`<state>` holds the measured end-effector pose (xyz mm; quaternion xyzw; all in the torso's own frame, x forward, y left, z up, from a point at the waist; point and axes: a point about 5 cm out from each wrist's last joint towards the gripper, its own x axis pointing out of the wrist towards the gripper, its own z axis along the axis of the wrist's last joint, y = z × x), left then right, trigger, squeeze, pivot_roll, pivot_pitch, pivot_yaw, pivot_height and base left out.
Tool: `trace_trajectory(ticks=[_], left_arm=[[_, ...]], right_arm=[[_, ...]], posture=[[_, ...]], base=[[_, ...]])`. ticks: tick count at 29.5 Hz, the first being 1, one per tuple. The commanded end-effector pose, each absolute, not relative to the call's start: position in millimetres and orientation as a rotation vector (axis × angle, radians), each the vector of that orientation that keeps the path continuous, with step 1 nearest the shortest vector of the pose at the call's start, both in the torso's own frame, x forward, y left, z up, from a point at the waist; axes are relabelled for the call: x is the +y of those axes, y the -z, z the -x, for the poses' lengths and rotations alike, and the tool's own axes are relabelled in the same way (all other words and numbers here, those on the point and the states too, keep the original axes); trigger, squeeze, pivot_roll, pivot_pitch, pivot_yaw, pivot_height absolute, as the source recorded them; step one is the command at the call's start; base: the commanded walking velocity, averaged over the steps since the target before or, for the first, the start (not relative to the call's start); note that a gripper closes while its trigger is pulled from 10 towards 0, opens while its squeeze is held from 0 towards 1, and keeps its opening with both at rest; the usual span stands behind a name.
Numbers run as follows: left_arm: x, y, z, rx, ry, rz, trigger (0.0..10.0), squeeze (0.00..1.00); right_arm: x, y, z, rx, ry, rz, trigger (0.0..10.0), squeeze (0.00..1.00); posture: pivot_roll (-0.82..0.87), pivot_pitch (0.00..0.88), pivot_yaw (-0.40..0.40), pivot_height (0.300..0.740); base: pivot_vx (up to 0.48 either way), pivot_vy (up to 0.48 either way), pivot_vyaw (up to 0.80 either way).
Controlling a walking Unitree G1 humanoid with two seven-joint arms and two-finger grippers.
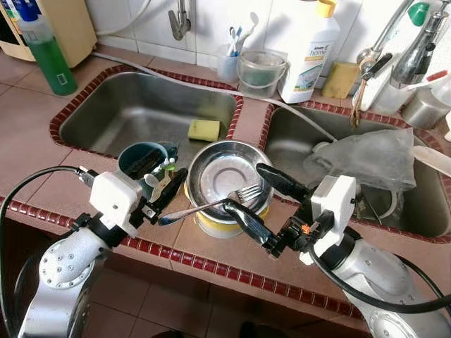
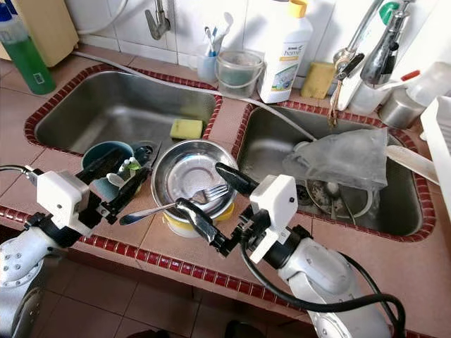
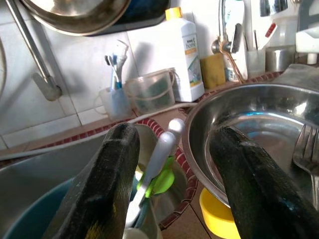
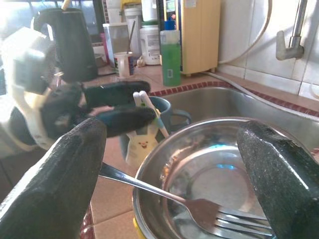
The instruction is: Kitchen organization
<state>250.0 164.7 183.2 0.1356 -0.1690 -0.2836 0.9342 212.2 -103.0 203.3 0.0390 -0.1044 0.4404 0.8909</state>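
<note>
A steel bowl [image 1: 224, 172] sits stacked on a yellow bowl [image 1: 211, 225] on the tiled ledge between the two sinks. A fork [image 1: 206, 204] lies across the steel bowl's rim, tines inside and handle pointing left. Just left of it is a teal mug [image 1: 139, 156] holding white and green utensils [image 1: 163, 169]. My left gripper [image 1: 166, 167] is open at the mug, its fingers on either side of the utensils [image 3: 159, 154]. My right gripper [image 1: 243, 187] is open over the bowl's right side, one finger behind the fork's tines [image 4: 219, 216] and one in front.
A yellow sponge [image 1: 204, 129] lies in the left sink [image 1: 127, 105]. A crumpled plastic bag [image 1: 366, 158] fills the right sink. Along the back wall stand a green soap bottle [image 1: 49, 53], a toothbrush cup [image 1: 227, 65], a plastic tub [image 1: 261, 70] and a white detergent bottle [image 1: 308, 49].
</note>
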Motion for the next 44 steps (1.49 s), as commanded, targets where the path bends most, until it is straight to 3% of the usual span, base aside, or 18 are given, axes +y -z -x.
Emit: trace_trajectory(ticks=[1,5,6,7,8,44], left_arm=[[162.7,-182.1,-251.0,-0.345,0.582,-0.281,10.0,0.00],[160.7,-183.6,-254.7,-0.355,0.587,-0.292,10.0,0.00],[161.2,-183.1,-255.3,-0.349,0.585,-0.281,9.4,0.00],[161.2,-183.1,-255.3,-0.349,0.585,-0.281,9.4,0.00],[162.6,-183.7,-256.0,-0.354,0.578,-0.280,0.0,0.00],[172.3,-198.9,-251.5,-0.393,0.625,-0.328,0.0,0.00]], right_arm=[[-103.2,-206.6,-209.1,-0.226,-0.913,-0.080,10.0,0.00],[-103.1,-207.0,-208.3,-0.226,-0.904,-0.084,10.0,0.00],[-102.9,-207.1,-208.1,-0.227,-0.903,-0.085,10.0,0.00],[-102.9,-207.1,-208.1,-0.227,-0.903,-0.085,10.0,0.00],[-102.7,-207.0,-207.6,-0.226,-0.901,-0.087,10.0,0.00],[-99.0,-205.7,-210.3,-0.225,-0.929,-0.100,10.0,0.00]], posture=[[-0.08,0.179,-0.020,0.740],[-0.08,0.180,-0.016,0.740],[-0.08,0.181,-0.015,0.740],[-0.08,0.181,-0.015,0.740],[-0.08,0.181,-0.013,0.740],[-0.04,0.162,-0.016,0.740]], base=[[0.000,0.000,0.00],[0.000,0.000,0.00],[0.000,0.000,0.00],[0.000,0.000,0.00],[0.000,0.000,0.00],[0.000,0.000,0.00]])
